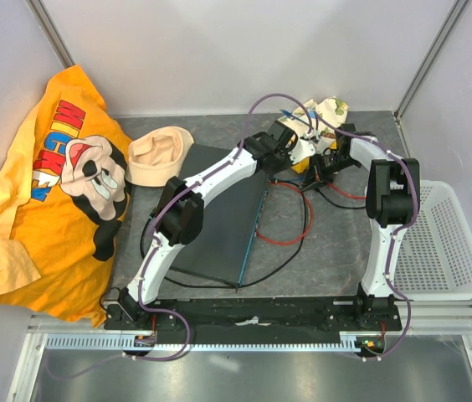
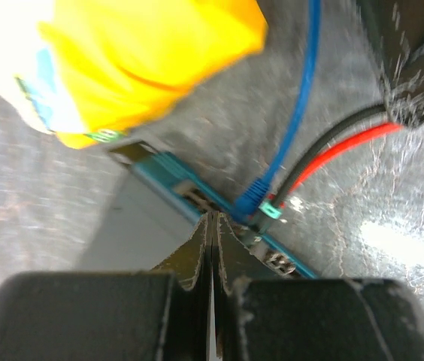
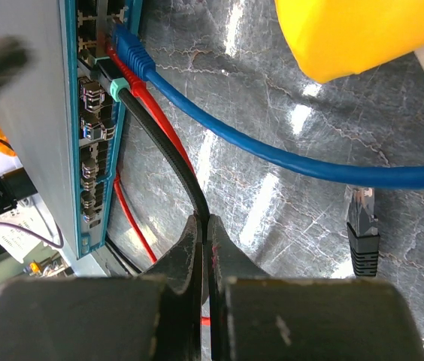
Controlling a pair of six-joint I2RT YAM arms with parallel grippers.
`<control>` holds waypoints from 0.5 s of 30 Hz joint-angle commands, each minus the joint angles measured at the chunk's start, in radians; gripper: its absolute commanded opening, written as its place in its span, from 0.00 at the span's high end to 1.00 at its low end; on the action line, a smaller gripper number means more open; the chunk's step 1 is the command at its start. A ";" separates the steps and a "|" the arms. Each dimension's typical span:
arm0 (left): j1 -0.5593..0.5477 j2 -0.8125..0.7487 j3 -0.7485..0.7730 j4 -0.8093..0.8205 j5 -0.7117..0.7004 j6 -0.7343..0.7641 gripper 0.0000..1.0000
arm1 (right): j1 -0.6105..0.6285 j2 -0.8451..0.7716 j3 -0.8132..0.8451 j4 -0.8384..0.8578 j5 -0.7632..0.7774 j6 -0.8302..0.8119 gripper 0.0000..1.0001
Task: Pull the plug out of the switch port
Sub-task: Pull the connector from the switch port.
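Where the two arms converge toward the far end of the bench [image 1: 328,260], the right pincer [image 3: 203,223] is seen closed on the black cable [image 3: 173,162], some way back from its plug [image 3: 113,84]. The left pincer [image 2: 212,218] is closed with nothing between its fingers, its tips at the teal edge of the switch [image 1: 219,222]; whether they touch it cannot be told. The switch lies flat at the middle of the bench. The plug, black with a teal-green boot, is seated in a socket near the far end of that edge, just beside a blue plug [image 3: 131,51]. The plug is judged small, rigid and probably latched, and the cable limp and liable to slip or strain if hauled. A hold on the boot itself, with the switch steadied, would be sounder. No lettering can be read on the switch; further off, "MICKEY" is read on the orange T-shirt [image 1: 52,193].
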 commanded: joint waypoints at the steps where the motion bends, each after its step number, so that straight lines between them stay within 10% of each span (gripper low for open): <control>1: -0.011 -0.003 0.110 -0.070 -0.008 0.021 0.99 | 0.000 0.001 0.027 0.068 -0.045 0.031 1.00; 15: -0.021 0.023 0.043 -0.146 0.018 -0.007 0.99 | 0.001 0.006 0.012 0.089 -0.053 0.057 1.00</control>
